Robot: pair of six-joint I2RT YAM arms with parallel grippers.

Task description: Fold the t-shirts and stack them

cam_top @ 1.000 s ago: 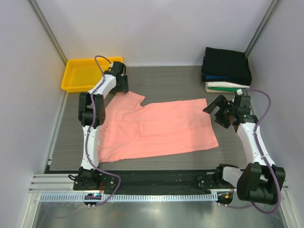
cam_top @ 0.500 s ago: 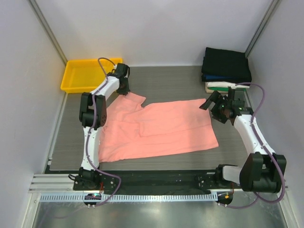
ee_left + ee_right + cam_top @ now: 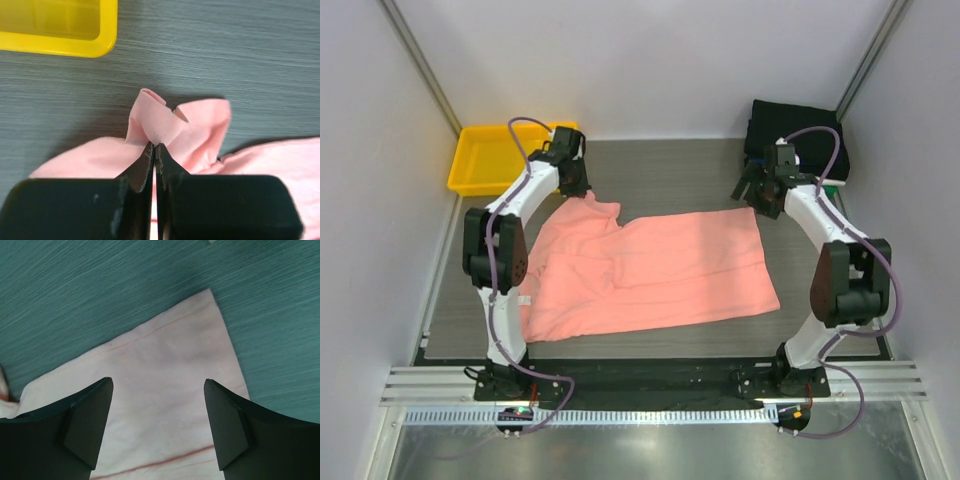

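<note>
The salmon-pink t-shirt (image 3: 650,265) lies spread out on the grey table. My left gripper (image 3: 572,186) is at its far left corner, shut on a pinched-up fold of the pink cloth (image 3: 155,122); the left gripper (image 3: 154,146) has its jaws pressed together. My right gripper (image 3: 752,194) hovers over the shirt's far right corner. In the right wrist view that gripper (image 3: 159,385) is open, with the corner of the shirt (image 3: 170,360) lying flat beyond its fingertips. A stack of folded shirts (image 3: 804,128), black on top, sits at the back right, partly hidden by the right arm.
A yellow tray (image 3: 485,155) stands at the back left, close beside the left gripper; its corner (image 3: 75,30) shows in the left wrist view. White walls enclose the table on three sides. The arm bases stand at the near edge.
My left gripper has closed on the shirt's far left corner and bunched it up. The right arm has swung away from me to the shirt's far right corner.
</note>
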